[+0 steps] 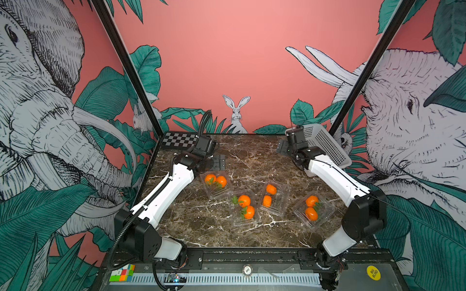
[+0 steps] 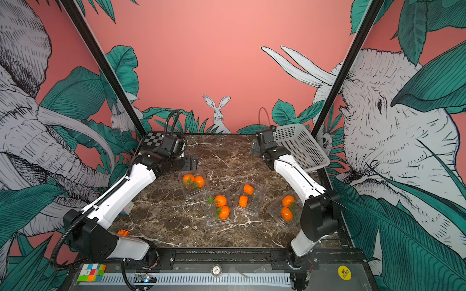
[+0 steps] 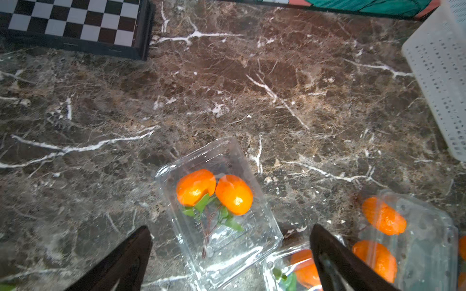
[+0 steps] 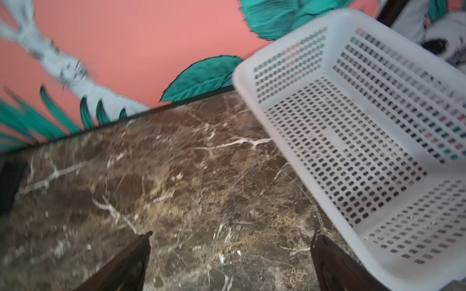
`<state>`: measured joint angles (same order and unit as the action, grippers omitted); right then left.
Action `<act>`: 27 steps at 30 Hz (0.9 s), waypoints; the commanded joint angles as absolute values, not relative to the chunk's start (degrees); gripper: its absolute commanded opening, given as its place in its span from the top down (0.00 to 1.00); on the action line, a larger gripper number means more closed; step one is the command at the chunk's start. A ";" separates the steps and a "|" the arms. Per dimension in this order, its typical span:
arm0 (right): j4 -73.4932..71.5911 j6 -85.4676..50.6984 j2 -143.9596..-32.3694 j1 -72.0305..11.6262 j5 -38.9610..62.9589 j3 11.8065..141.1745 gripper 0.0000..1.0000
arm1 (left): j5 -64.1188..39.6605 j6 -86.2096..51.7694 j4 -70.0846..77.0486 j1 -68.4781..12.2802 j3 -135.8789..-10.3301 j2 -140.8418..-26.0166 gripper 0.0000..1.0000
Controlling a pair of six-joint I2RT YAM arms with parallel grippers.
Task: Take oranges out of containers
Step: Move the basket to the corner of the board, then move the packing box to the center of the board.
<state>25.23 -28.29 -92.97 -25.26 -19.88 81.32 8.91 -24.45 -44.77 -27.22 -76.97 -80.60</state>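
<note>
The table (image 1: pixel 189 214) is dark brown marble with white veins. The oranges (image 1: pixel 221 181) are bright orange, some green-leaved; the containers (image 1: pixel 280 201) clear. At the table's far corners: white perforated basket (image 1: pixel 327 146), black-and-white checked chessboard (image 1: pixel 179 139).

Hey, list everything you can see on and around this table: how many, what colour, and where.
oranges: eight, bright orange, some with green leaves, two in each container
containers: four, clear plastic, loose row across mid-table
table: one, brown marble with white veins
basket: one, white perforated, far right corner
chessboard: one, black and white, far left corner
small block: one, orange, front left by the arm base
puzzle cube: one, multicoloured, front ledge, left
round sticker: one, yellow, front ledge, right
left arm, right arm: two, white and black
left pincer: black, open, near the leftmost container
right pincer: black, open, empty, beside the basket
</note>
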 commanded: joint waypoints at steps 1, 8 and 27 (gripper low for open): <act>28.49 -17.56 -93.74 -28.50 -23.76 81.02 0.01 | 11.50 -25.14 -51.86 -26.67 -75.07 -76.99 0.01; 28.44 -13.01 -96.12 -37.98 -17.51 81.41 0.01 | 0.73 -26.30 -46.95 -15.74 -62.86 -65.80 0.01; 23.08 -24.77 -111.05 -49.04 4.15 88.64 0.02 | -20.39 -38.44 -14.84 -10.98 -42.65 -65.92 0.01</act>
